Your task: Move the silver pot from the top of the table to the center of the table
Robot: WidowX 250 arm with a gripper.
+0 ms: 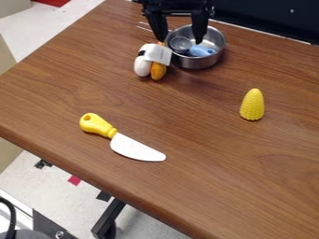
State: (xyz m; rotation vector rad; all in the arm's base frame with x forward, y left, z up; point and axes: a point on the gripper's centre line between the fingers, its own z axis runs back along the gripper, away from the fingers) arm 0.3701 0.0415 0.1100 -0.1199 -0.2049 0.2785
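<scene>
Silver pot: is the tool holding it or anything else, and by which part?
Nothing is held: the tool is at the silver pot, its fingers spread wide apart.

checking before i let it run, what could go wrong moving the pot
The gripper hangs with its fingers open, one close to the orange toy beside the pot, so closing might pinch or drag the toy. The blue thing in the pot could spill if it tips.
</scene>
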